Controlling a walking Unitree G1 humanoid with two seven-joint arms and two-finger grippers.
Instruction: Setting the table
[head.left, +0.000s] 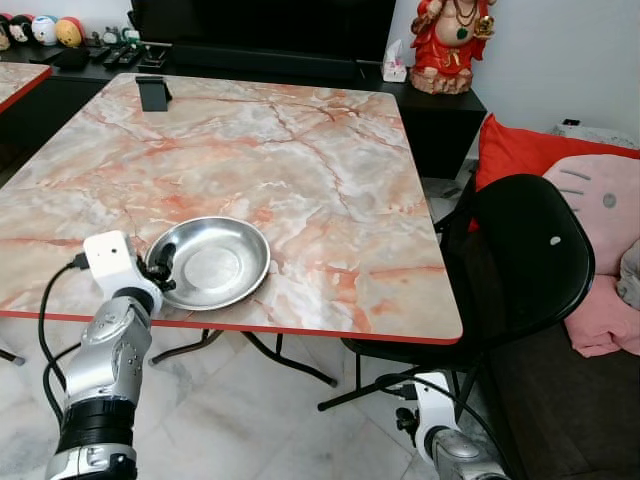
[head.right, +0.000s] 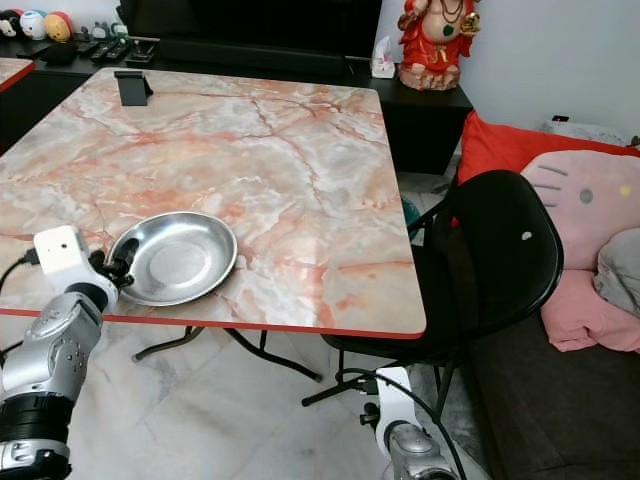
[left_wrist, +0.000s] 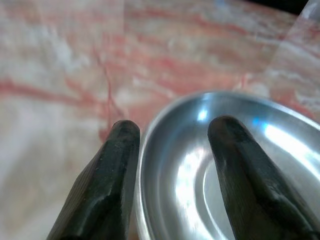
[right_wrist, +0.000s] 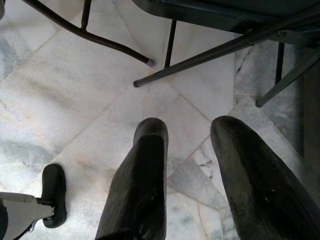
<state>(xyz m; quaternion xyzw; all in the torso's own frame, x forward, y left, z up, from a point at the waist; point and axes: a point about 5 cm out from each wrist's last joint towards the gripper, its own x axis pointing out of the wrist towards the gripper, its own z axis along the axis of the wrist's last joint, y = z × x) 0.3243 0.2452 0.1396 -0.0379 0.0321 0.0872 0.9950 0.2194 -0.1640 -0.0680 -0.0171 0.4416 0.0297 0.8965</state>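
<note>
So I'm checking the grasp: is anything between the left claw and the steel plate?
Nothing visible. The left claw already straddles the steel plate's near rim, one finger outside, one inside, on the marble table.

Even daylight is filling the room; glare is shining on the steel plate (left_wrist: 235, 165), while the tabletop (left_wrist: 60, 85) behind is blurring softly.

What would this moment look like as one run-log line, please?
left gripper: open, straddling steel plate rim | plate: on marble table | right gripper: open, idle
</note>
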